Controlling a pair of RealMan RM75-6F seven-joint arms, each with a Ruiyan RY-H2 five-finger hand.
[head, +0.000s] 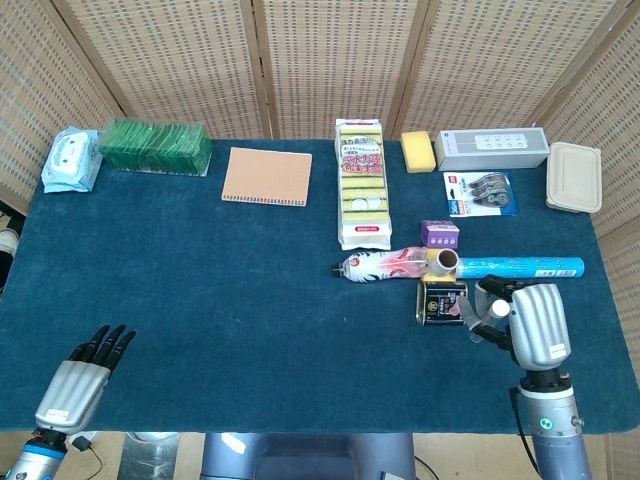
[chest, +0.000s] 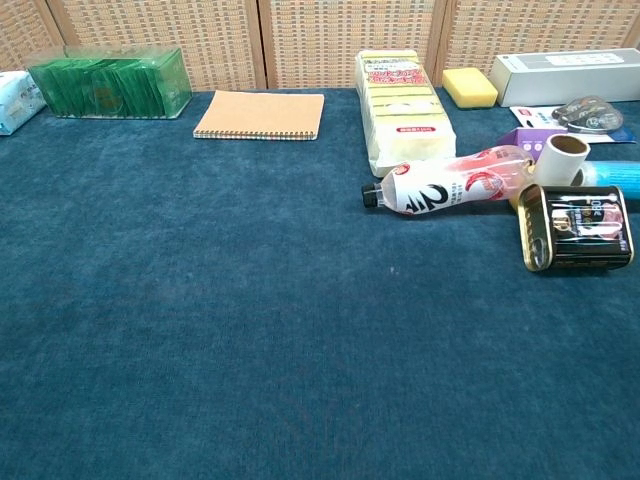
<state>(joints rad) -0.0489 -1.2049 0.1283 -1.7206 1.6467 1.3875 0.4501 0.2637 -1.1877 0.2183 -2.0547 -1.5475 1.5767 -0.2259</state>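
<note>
The desk (head: 250, 300), covered in dark blue cloth, carries a loose cluster of goods at its right side, and among them is a small dark tin can (head: 442, 301) lying on its side just below a tipped plastic bottle (head: 385, 265) and a long blue tube (head: 520, 267). In the chest view the tin can (chest: 578, 227) shows its rimmed end turned toward the left, with the white roll (chest: 562, 157) just behind it. The right hand is held high above the table, its fingers (head: 487, 298) curled round a clear, white-capped tube, not the can. I would take the can to be stiff and fairly heavy for its size, smooth and liable to roll on the cloth, so the best hold is probably across its flat sides rather than on the rimmed ends. The left hand (head: 78, 375) hovers far off at the near left corner, fingers straight and holding nothing.
</note>
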